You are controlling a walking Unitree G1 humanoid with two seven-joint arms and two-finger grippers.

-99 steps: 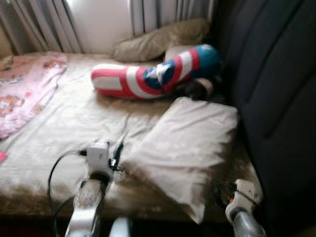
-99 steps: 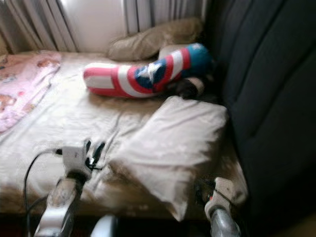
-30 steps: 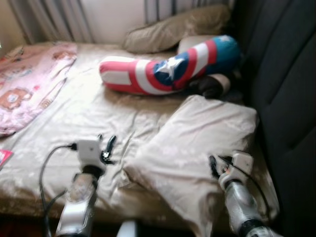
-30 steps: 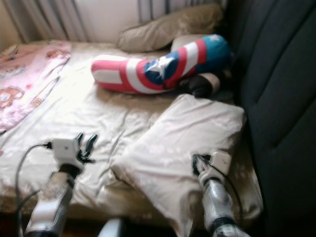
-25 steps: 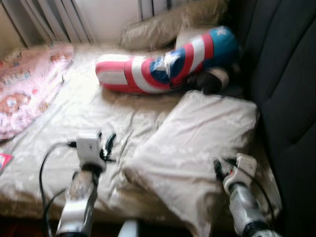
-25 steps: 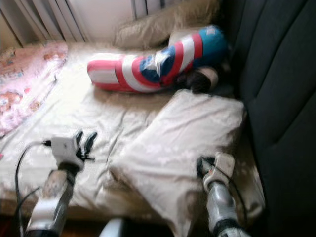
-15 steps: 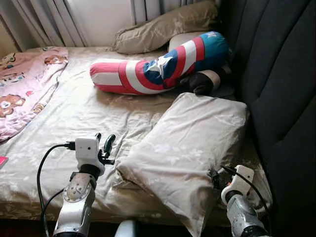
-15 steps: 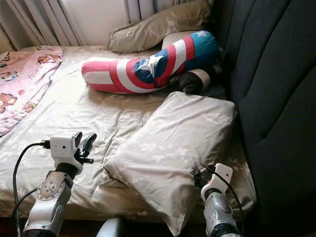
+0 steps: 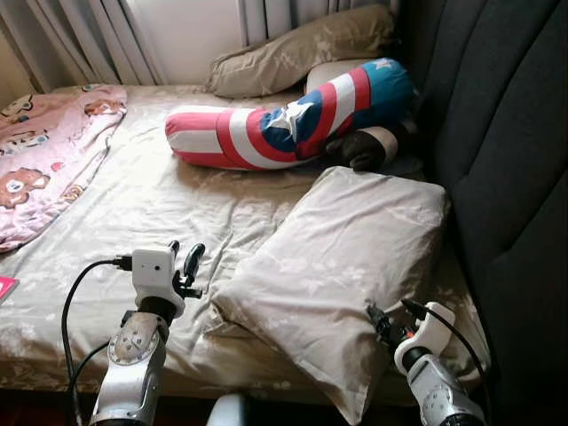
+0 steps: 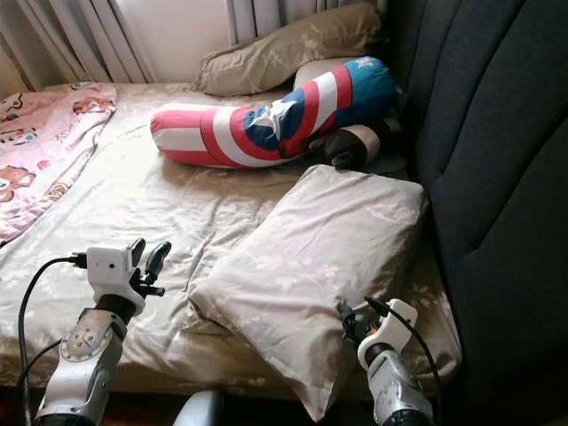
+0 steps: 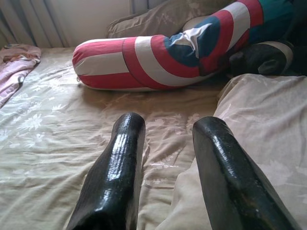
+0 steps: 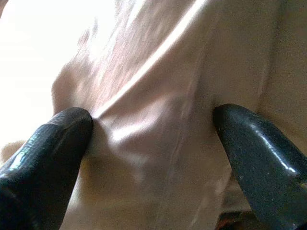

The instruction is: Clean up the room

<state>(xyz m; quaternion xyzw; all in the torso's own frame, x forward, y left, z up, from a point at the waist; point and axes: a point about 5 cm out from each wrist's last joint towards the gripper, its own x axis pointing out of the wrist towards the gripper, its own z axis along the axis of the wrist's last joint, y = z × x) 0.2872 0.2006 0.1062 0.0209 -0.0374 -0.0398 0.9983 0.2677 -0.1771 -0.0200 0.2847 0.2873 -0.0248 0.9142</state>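
Right wrist view shows our right gripper (image 12: 152,139) with its two black fingers spread wide and the beige pillow (image 9: 342,266) bulging between them, the cloth pressing on both fingertips. This pillow lies on the right side of the bed (image 9: 133,200), close to the dark headboard (image 9: 515,151), with its near corner hanging over the bed's near edge. Our left gripper (image 9: 184,263) is also spread wide, holding nothing, just left of the pillow's near-left corner. If we close on the loose cover alone (it looks thin and slippery), we think the cloth may slide out, or the pillow may sag and drop off the near edge. Lifting with one gripper could also make it swing and knock the red, white and blue bolster (image 9: 288,120) that lies farther back. A tan pillow (image 9: 302,49) sits at the far end by the curtains (image 9: 80,40), and a pink blanket (image 9: 44,160) lies on the far left. Half a second ago our right gripper sat in almost the same place; now it is still against the pillow's near-right edge. Our left gripper has barely moved.
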